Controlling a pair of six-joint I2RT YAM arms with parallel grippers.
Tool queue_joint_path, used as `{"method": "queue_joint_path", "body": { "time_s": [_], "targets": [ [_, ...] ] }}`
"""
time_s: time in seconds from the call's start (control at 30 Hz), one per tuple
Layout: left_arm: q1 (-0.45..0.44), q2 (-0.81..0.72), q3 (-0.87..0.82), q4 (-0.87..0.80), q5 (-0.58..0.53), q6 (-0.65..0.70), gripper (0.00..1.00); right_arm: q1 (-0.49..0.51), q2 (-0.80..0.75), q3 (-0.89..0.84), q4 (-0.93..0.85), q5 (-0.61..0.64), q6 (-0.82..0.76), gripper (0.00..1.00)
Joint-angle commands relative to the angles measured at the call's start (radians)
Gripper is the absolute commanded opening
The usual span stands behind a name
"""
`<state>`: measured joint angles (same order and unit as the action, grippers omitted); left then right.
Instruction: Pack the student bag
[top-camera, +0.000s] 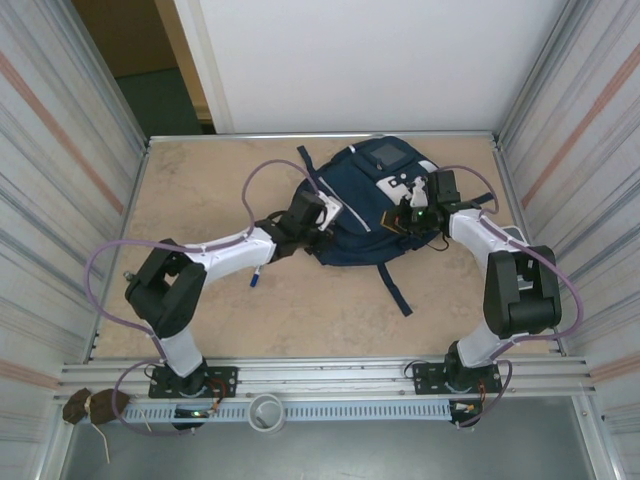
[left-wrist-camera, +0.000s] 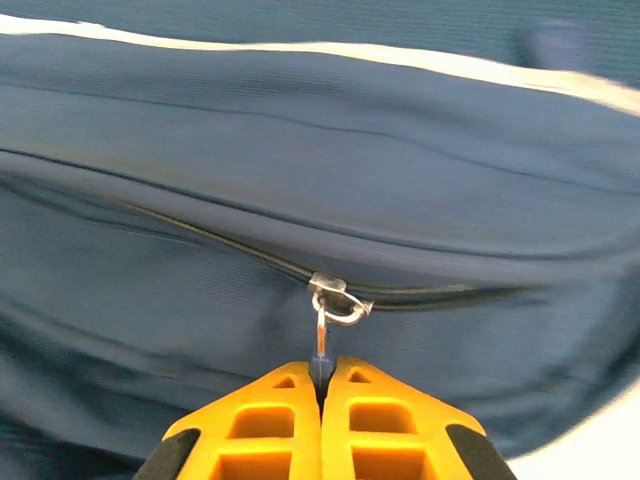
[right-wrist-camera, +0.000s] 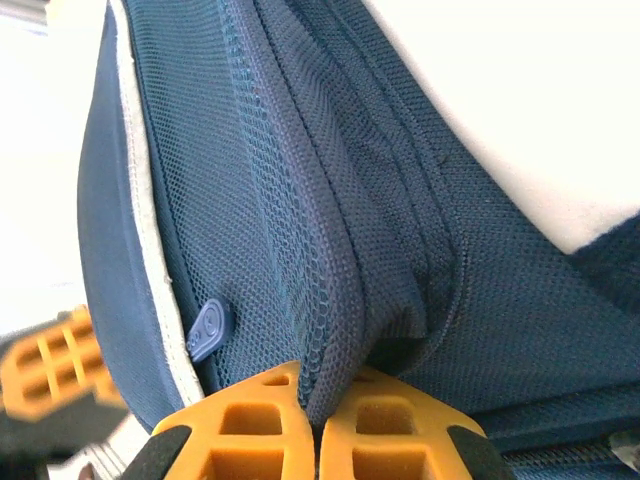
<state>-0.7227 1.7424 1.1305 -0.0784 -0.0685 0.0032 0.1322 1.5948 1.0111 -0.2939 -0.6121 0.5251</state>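
Two tools, top view: the left tool (top-camera: 322, 215) and the right tool (top-camera: 407, 222) are both touching the student bag (top-camera: 365, 190), one at each side of it.
Bag, top view: it is lying flat at the far middle of the bench (top-camera: 200, 310), its long axis running from far to near, and one strap (top-camera: 395, 290) is trailing toward the arms.
Left tool, left wrist view: the left tool (left-wrist-camera: 322, 378) is gripping the thin zip pull (left-wrist-camera: 320, 350), with its jaws closed together on it.
Zip, left wrist view: the slider (left-wrist-camera: 335, 298) is sitting just ahead of the fingertips, and the zip line (left-wrist-camera: 200, 235) is running across the view from left to right.
Right tool, right wrist view: the right tool (right-wrist-camera: 318, 405) is pinching a fold of mesh cloth (right-wrist-camera: 335, 320) of the bag, jaws closed on it.
Coming move, my judgement: the slider is needing to travel along the zip line, sideways to the left tool and not toward it. The left arm is the nearer one to the slider, and the right arm is only bracing the cloth. Which side of the slider is open, I cannot tell.
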Motion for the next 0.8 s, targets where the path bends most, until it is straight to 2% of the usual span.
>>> {"method": "queue_joint_path", "body": {
  "time_s": [0.0,0.1,0.2,0.4,0.5,0.63,0.77],
  "targets": [
    [0.076,-0.032,-0.008,-0.036,-0.133,0.045,0.00,-0.038,-0.025,0.047,-0.140,-0.040,-0.158,0.00],
    [0.091,-0.029,-0.004,-0.049,-0.117,0.065,0.00,-0.040,0.000,0.088,-0.193,-0.059,-0.205,0.00],
    [0.081,-0.059,-0.032,-0.042,-0.053,0.063,0.00,-0.037,0.040,0.144,-0.227,-0.084,-0.238,0.00],
    [0.011,-0.154,-0.126,-0.016,0.029,0.023,0.00,-0.038,0.105,0.266,-0.302,-0.064,-0.281,0.00],
    [-0.037,-0.166,-0.136,-0.002,0.057,-0.005,0.00,-0.061,0.128,0.311,-0.307,-0.043,-0.261,0.04],
    [-0.106,-0.116,-0.063,-0.006,0.061,-0.030,0.00,-0.085,0.161,0.366,-0.305,-0.022,-0.209,0.15],
    [-0.152,-0.046,0.027,-0.027,0.045,-0.049,0.00,-0.087,0.097,0.303,-0.278,0.015,-0.172,0.34]
  ]
}}
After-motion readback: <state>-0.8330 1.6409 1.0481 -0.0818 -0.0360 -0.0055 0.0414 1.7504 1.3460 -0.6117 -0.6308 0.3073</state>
